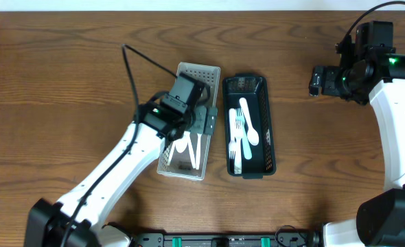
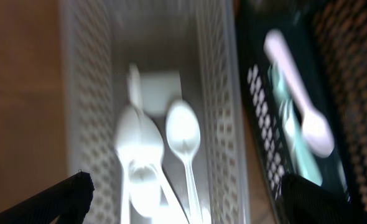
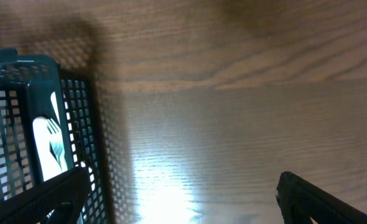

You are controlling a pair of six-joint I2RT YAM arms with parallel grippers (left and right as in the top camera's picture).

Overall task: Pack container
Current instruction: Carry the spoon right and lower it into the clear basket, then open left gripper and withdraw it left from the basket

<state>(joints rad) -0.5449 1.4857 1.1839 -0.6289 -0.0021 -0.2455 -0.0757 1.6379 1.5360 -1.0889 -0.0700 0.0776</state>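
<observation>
Light, stiff, slick plastic spoons (image 2: 182, 134) lie in the white basket (image 2: 218, 93) on the bench (image 1: 65, 82), beside the black container (image 1: 269, 123). The left gripper (image 2: 190, 193) hovers above them, jaws open; the right gripper (image 3: 183, 196) is likewise open and empty. A pinch across a handle probably suits best.

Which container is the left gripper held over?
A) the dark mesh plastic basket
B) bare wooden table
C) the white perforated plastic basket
C: the left wrist view has the left gripper looking straight down into the white perforated plastic basket, with white plastic spoons lying in it and the dark mesh plastic basket off to one side.
</observation>
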